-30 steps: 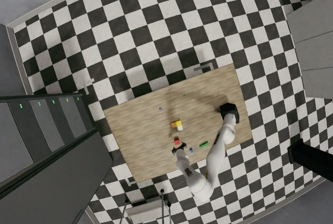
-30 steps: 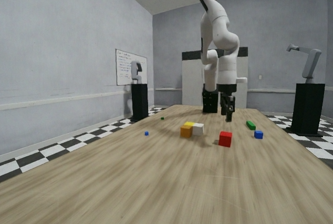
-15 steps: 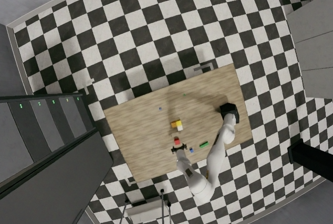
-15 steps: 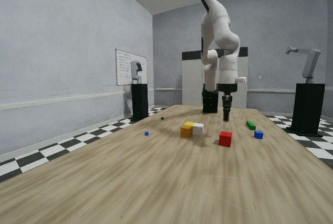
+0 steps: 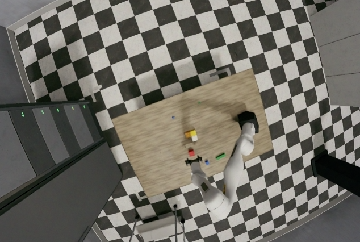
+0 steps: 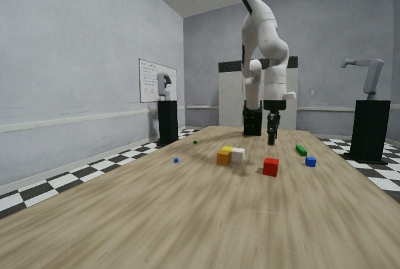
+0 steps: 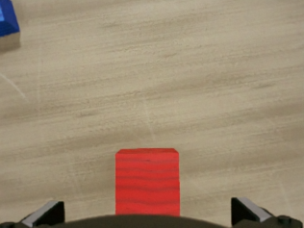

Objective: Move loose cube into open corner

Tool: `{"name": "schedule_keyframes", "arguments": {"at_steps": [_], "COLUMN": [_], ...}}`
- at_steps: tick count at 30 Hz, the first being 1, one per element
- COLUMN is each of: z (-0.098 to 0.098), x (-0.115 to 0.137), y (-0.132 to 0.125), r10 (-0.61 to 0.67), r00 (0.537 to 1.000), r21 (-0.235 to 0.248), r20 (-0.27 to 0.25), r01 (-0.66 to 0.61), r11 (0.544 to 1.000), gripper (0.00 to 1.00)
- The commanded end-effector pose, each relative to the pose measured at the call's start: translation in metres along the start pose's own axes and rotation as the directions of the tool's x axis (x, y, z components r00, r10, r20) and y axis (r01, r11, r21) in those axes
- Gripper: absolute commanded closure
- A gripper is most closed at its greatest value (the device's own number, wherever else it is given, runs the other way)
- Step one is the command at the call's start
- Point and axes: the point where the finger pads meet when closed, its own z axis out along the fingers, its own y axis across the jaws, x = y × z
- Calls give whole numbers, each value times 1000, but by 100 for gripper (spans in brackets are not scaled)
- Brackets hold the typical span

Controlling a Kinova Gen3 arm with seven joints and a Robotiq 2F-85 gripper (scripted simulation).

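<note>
Black and white checkered floor [image 5: 168,30] [image 6: 81,180] surrounds a wood-grained table [image 5: 157,157] [image 6: 194,220], where the robot's gripper [image 5: 193,160] [image 6: 272,142] [image 7: 147,212] hangs above the surface. Its fingers stand wide apart, holding nothing. Seen from the top, the loose red cube [image 5: 191,152] [image 6: 270,167] [image 7: 147,183] sits at about six o'clock from the three-cube group, well apart from it, with the gripper at about six o'clock from the red cube. Within the group, the yellow cube [image 5: 193,132] [image 6: 228,148] has the orange cube [image 5: 187,134] [image 6: 223,157] at nine o'clock and the white cube [image 5: 194,138] [image 6: 238,155] at six, leaving the corner toward seven open. Around four o'clock from the red cube lies a blue block [image 5: 206,162] [image 6: 310,161] [image 7: 7,18], with a green bar [image 5: 220,156] [image 6: 301,149] farther out, between three and four. Through the wrist camera, the red cube appears at six o'clock, its visible sides nearly square to the view, laterally between the raised fingers; the blue block shows toward ten.
</note>
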Motion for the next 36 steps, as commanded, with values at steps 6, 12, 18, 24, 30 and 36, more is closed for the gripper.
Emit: {"name": "schedule_keyframes", "arguments": {"at_steps": [6, 12, 18, 24, 30, 36], "z": [-1, -1, -1, -1, -1, -1], "x": [1, 1, 1, 1, 1, 1], "y": [0, 0, 0, 0, 0, 0], "r10": [6, 7, 7, 7, 7, 7], "r00": [1000, 1000, 1000, 1000, 1000, 1000], "r21": [-1, -1, -1, -1, -1, -1], "r20": [-2, -2, -2, -2, -2, -2], "r01": [-6, -7, -7, -7, -7, -7], "r11": [1000, 1000, 1000, 1000, 1000, 1000], "gripper": [0, 20, 20, 20, 20, 20]}}
